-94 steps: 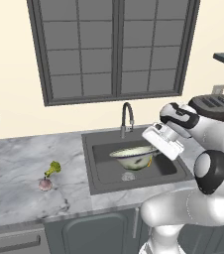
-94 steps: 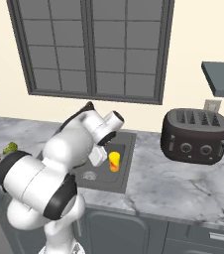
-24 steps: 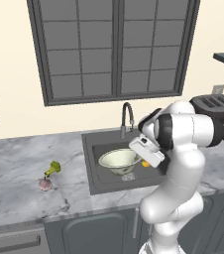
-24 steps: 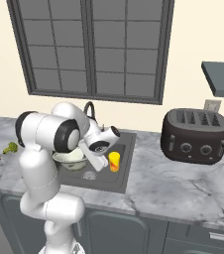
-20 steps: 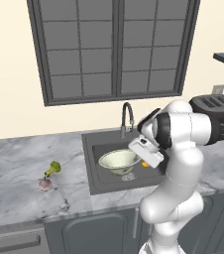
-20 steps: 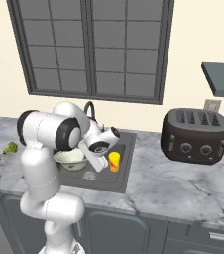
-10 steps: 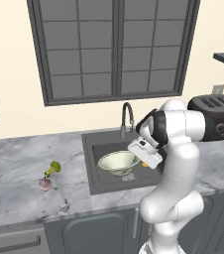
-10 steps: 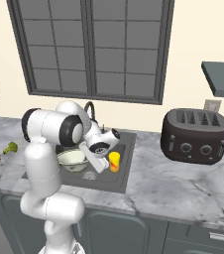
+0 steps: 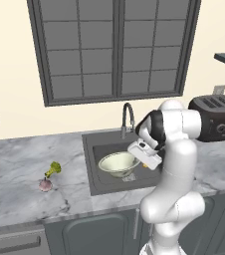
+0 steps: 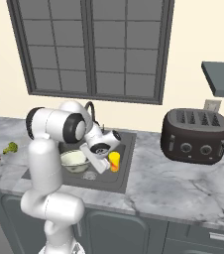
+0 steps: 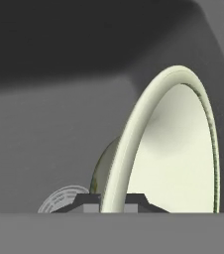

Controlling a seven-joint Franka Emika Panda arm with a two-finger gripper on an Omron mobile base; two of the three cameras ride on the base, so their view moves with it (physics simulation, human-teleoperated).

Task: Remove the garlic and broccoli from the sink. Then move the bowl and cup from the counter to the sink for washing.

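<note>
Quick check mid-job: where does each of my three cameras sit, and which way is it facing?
Left base view: behind the arm's left, looking forward and down at the sink; the arm rises lower right.
Right base view: behind its right, facing the same sink; the arm rises lower left.
Hand view: on the hand, looking along the tool at the bowl rim pinched between its tips.
Shared: both base views show bowl, cup, toaster.

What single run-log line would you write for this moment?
tool: shut on bowl rim | bowl: inside sink | cup: in sink | garlic, broccoli: on counter
</note>
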